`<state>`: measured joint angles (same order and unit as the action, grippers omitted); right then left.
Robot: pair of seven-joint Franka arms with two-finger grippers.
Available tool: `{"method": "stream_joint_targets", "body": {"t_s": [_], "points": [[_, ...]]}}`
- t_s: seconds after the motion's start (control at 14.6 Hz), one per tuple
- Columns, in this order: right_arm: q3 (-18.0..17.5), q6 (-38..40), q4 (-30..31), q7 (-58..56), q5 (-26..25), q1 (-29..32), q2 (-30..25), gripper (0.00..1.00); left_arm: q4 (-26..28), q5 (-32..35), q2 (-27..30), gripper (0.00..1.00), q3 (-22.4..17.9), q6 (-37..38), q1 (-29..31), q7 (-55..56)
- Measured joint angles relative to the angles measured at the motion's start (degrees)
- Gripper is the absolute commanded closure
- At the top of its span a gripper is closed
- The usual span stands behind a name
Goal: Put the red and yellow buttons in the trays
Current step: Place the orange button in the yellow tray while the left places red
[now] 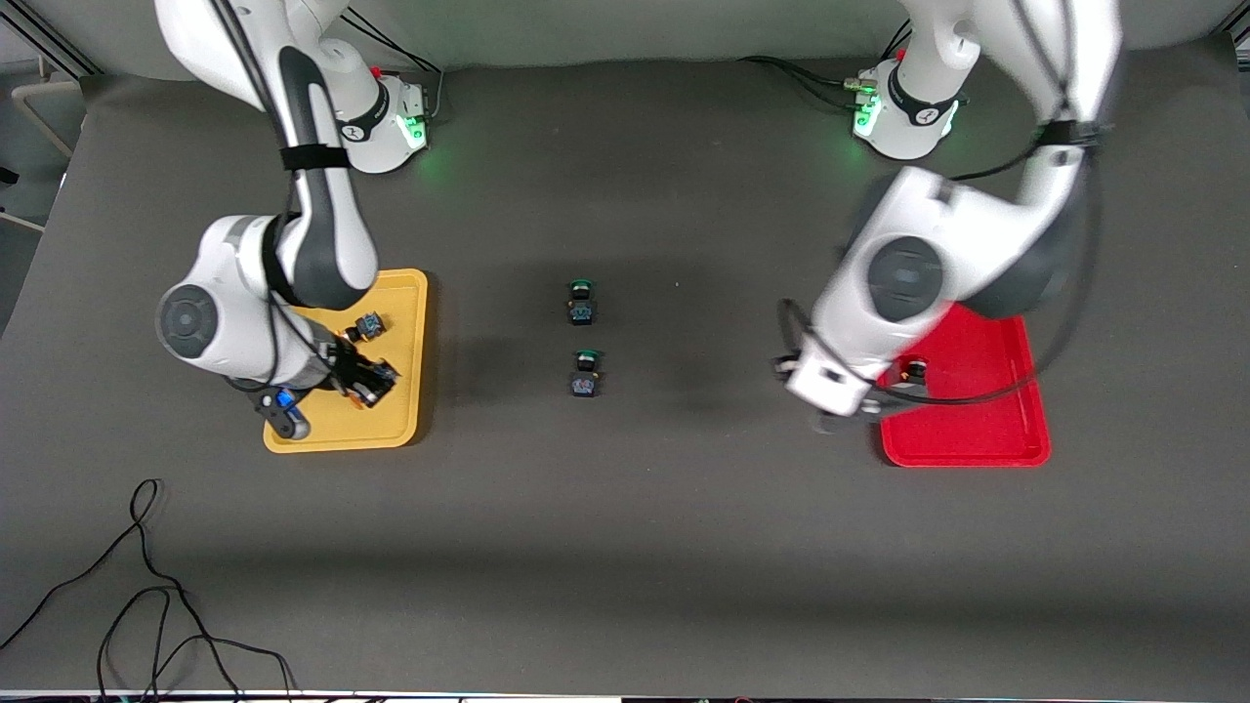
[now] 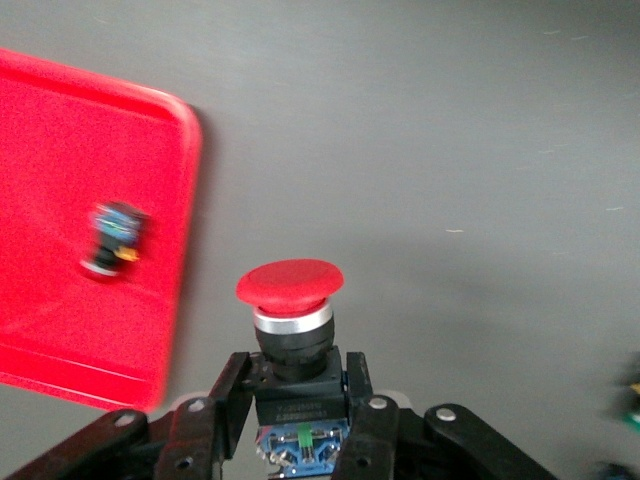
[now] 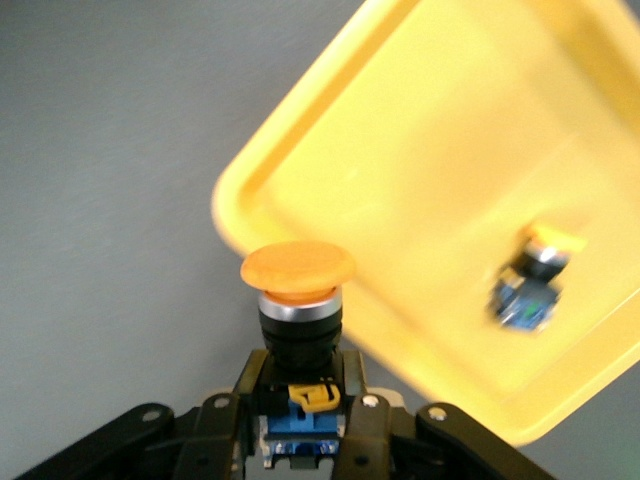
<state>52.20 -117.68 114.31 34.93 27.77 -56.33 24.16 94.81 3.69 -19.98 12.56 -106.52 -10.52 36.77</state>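
My left gripper (image 2: 300, 378) is shut on a red-capped button (image 2: 290, 283) and holds it over the table beside the red tray (image 2: 60, 150). One button (image 2: 115, 240) lies in that tray. In the front view this gripper (image 1: 830, 420) hangs at the red tray's (image 1: 986, 430) edge, near the lying button (image 1: 915, 371). My right gripper (image 3: 300, 378) is shut on a yellow-capped button (image 3: 297, 268) over the yellow tray's (image 3: 420, 130) rim. Another yellow-capped button (image 3: 530, 280) lies in that tray. The front view shows this gripper (image 1: 369, 383) over the yellow tray (image 1: 405, 293), near the lying button (image 1: 368, 326).
Two green-capped buttons (image 1: 581, 301) (image 1: 585, 374) lie on the dark mat in the middle of the table between the trays. Black cables (image 1: 146, 586) lie on the mat near the front camera, toward the right arm's end.
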Motion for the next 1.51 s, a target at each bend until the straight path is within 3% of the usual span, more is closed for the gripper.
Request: {"method": "stream_joint_targets", "body": {"t_s": [0.21, 0.41, 0.48, 0.55, 0.69, 0.82, 0.89, 0.96, 1.03, 1.23, 1.51], "points": [[0.3, -6.2, 5.9, -9.5, 2.3, 3.6, 1.0, 0.69, 7.0, -0.1, 3.3, 1.0, -0.4, -0.1, 8.2, -14.5], [0.1, -8.4, 7.9, -16.5, 9.8, 4.4, 4.5, 0.67, 11.7, 0.0, 4.4, 1.0, -0.6, -3.4, 17.4, -30.0], [-0.1, -8.5, 7.9, -17.9, 11.6, 4.3, 5.8, 0.61, 13.9, 0.2, 4.4, 1.0, -0.6, -6.5, 20.0, -34.5], [-0.2, -8.7, 7.8, -18.7, 12.7, 4.1, 7.0, 0.48, 16.7, 0.6, 4.3, 1.0, -0.6, -10.5, 22.1, -38.2], [-0.2, -9.2, 7.8, -19.1, 13.3, 3.8, 8.4, 0.03, 23.4, 2.6, 3.8, 1.0, -0.7, -20.6, 25.6, -43.2], [-0.2, -9.5, 7.7, -19.2, 13.4, 3.8, 8.7, 0.0, 29.0, 5.7, 2.1, 0.97, -0.7, -29.5, 27.9, -45.4], [-0.2, -9.5, 7.5, -19.2, 13.4, 3.8, 8.7, 0.0, 30.6, 6.9, 0.8, 0.79, -0.7, -32.7, 28.6, -45.5], [-0.2, -9.5, 7.1, -19.3, 13.4, 3.8, 8.7, 0.0, 31.6, 7.5, -0.8, 0.13, -0.7, -35.3, 29.3, -45.8], [0.1, -9.5, 6.7, -19.3, 13.4, 3.7, 8.5, 0.0, 31.6, 7.7, -1.8, 0.0, -0.7, -36.0, 29.6, -46.0], [3.2, -7.3, 4.3, -19.5, 11.9, 2.6, 6.7, 0.0, 31.2, 8.0, -1.9, 0.0, -0.5, -35.9, 29.8, -46.1], [8.4, 7.7, -6.0, -19.7, 4.5, 2.3, 1.5, 0.0, 27.4, 8.0, 1.4, 0.0, -0.1, -27.3, 29.8, -46.1]]}}
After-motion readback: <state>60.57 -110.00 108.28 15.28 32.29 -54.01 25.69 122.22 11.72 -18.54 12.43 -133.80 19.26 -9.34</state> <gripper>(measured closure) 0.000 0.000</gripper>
